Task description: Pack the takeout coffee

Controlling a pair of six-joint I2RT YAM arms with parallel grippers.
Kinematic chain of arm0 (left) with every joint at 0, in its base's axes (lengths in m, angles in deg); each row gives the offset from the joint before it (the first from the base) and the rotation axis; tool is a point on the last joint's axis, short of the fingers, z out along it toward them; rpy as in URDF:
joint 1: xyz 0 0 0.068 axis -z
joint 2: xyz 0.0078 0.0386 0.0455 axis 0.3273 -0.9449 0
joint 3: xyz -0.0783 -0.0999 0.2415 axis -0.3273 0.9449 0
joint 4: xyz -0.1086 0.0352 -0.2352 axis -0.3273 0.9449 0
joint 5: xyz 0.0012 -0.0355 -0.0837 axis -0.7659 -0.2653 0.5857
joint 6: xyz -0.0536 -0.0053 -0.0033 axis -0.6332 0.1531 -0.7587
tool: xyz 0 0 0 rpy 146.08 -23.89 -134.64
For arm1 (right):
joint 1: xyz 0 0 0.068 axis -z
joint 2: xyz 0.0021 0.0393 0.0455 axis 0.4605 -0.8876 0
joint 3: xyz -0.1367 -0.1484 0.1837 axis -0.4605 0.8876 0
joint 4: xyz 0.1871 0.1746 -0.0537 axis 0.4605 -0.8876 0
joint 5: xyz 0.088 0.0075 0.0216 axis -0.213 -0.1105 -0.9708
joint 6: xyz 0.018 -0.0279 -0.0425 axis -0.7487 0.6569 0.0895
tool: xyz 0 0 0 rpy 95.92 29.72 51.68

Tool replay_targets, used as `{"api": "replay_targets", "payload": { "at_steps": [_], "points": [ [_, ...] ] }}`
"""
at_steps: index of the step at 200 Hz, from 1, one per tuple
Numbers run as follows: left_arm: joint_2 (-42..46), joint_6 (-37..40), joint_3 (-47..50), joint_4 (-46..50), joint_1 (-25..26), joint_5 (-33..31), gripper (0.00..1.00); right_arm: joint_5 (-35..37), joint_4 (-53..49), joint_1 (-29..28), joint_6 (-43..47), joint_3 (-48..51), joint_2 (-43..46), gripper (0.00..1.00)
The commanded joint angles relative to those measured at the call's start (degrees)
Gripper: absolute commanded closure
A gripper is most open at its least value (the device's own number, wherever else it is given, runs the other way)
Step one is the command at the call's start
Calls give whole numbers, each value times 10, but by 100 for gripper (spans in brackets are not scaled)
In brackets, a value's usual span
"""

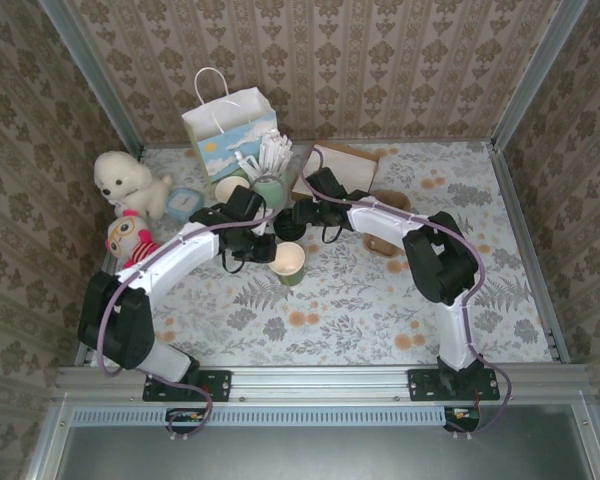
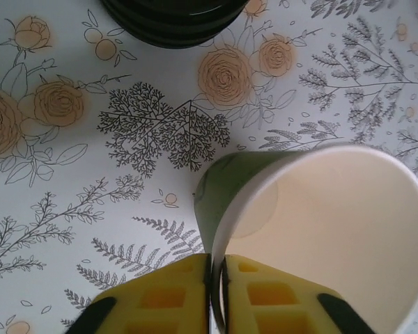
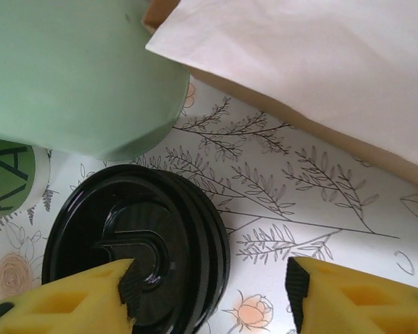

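My right hand [image 3: 209, 285] hangs with its yellow pads apart above a stack of round black plastic lids, with no cup under them. One pad sits over the stack's top, not beside its rim, and the other is clear on the far side. If I close from here, I think that pad would land on the lids and could shift the stack. The stack of lids stands on the floral-printed desk [image 3: 299, 209], just beside a pale mint-green cylindrical container [image 3: 76, 69] and near a brown cardboard tray with white napkins on it, so a sideways correction could knock either one. My left hand [image 2: 217, 268] has its pads nearly together, pinching the wall of a lidless dark-green paper cup with a cream inside [image 2: 334, 229] that rests on the desk close to the lids. A tug there could drag that cup into the other arm. Seen from above, both arms reach inward and meet mid-desk, hands pointing down and crowded, in front of a white paper gift bag with handles [image 1: 230, 125].
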Motion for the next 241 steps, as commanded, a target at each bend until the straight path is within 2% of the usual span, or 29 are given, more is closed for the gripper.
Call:
{"api": "replay_targets", "payload": {
  "at_steps": [1,39,74,104,119,128,137,178,241],
  "points": [
    [-14,1,-13,17,5,2,78,7,-62,-7,15,-48,-27,46],
    [-10,16,-38,40,5,17,67,38,-98,-17,24,-87,-56,53],
    [26,17,-40,37,-6,44,53,47,-111,-19,29,-105,-68,67],
    [68,-9,-9,11,-34,46,31,59,-128,-20,31,-119,-76,74],
    [96,-36,22,-11,-52,30,18,67,-130,-20,33,-120,-74,80],
    [114,-55,40,-22,-54,16,8,72,-133,-20,33,-122,-72,83],
    [129,-73,57,-31,-80,1,0,76,-136,-19,33,-122,-70,87],
    [154,-141,94,6,-107,-70,0,76,-144,-20,29,-121,-49,90],
    [139,-213,165,-29,-106,-40,0,89,-150,-20,41,-100,-3,86]
  ]
}}
